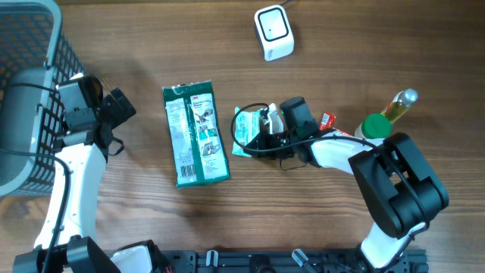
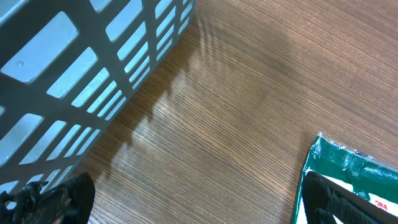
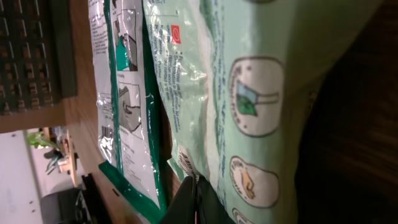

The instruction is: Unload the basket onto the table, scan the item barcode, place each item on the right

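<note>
A pale green packet with printed pictograms lies just right of the table's middle, and my right gripper is shut on its edge. The right wrist view shows the shut fingers pinching the packet close to a small barcode. A larger dark green and white 3M pack lies flat to its left, seen too as the 3M pack. The white scanner stands at the far edge. My left gripper hovers open beside the basket, with bare wood between its fingers; the 3M pack's corner lies by its right finger.
A grey slatted basket fills the far left corner, seen close as the basket. A green-capped container, a yellow bottle and a small red item stand to the right behind my right arm.
</note>
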